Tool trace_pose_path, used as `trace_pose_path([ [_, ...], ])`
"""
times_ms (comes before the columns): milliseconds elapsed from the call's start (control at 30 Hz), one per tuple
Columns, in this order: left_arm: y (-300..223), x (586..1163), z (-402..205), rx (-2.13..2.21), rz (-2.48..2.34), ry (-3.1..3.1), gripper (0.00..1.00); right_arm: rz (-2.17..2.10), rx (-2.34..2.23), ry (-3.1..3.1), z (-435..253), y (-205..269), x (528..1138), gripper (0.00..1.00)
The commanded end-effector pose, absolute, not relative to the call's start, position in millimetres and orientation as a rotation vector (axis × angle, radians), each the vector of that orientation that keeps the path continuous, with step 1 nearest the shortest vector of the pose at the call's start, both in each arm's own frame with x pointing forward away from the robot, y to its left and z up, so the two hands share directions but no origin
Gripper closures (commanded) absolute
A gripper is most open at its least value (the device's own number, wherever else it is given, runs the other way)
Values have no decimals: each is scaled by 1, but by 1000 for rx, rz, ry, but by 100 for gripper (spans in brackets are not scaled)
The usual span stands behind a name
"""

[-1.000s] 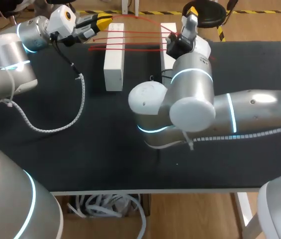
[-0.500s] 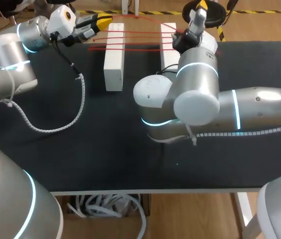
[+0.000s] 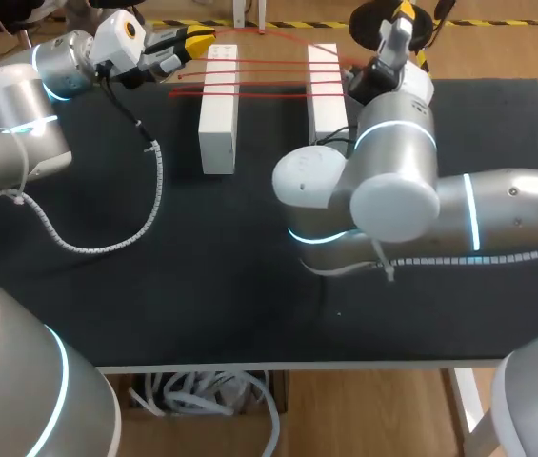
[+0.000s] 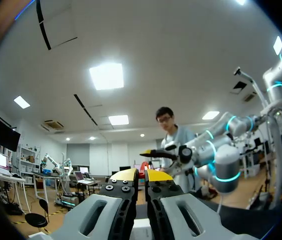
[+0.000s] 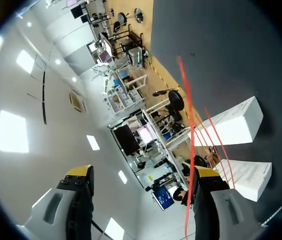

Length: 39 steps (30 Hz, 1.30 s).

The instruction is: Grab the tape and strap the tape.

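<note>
Tape (image 3: 259,92): red strands stretched across two white blocks at the worktop's (image 3: 202,305) far side.
Left jaws: pressed together on the tape's end, just beyond the left block (image 3: 219,109).
Right jaws: spread wide, holding nothing, beyond the right block (image 3: 326,95).
In the way: the right arm (image 3: 392,181) lies in front of the right block.
Nearby: a coiled cable (image 3: 145,214).

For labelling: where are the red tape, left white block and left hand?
red tape (image 3: 269,92), head view, on its nearest strand.
left white block (image 3: 219,95), head view, on its top face.
left hand (image 3: 202,38), head view, between its yellow tips.
</note>
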<state>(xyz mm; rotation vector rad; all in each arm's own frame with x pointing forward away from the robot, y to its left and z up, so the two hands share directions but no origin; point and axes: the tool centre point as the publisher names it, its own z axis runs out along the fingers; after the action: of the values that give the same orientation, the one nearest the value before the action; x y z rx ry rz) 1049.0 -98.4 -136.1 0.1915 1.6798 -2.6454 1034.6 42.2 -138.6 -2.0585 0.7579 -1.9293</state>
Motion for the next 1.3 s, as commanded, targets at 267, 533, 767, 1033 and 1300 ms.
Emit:
trace_pose_path([
  [267, -99, 1049, -136, 191, -2645, 1679, 100, -1891, -2099, 725, -137, 23, 1026, 24],
  [533, -99, 1049, -136, 191, -2645, 1679, 100, -1897, -2099, 731, -136, 17, 1026, 28],
  [767, -99, 1049, -136, 191, -2645, 1679, 100, -1893, -2105, 730, -136, 12, 1023, 29],
  [1033, -99, 1049, -136, 191, -2645, 1679, 100, -1886, -2118, 719, -137, 10, 1020, 28],
  [1300, -99, 1049, -136, 191, -2645, 1679, 100, -1879, -2117, 712, -137, 14, 1017, 51],
])
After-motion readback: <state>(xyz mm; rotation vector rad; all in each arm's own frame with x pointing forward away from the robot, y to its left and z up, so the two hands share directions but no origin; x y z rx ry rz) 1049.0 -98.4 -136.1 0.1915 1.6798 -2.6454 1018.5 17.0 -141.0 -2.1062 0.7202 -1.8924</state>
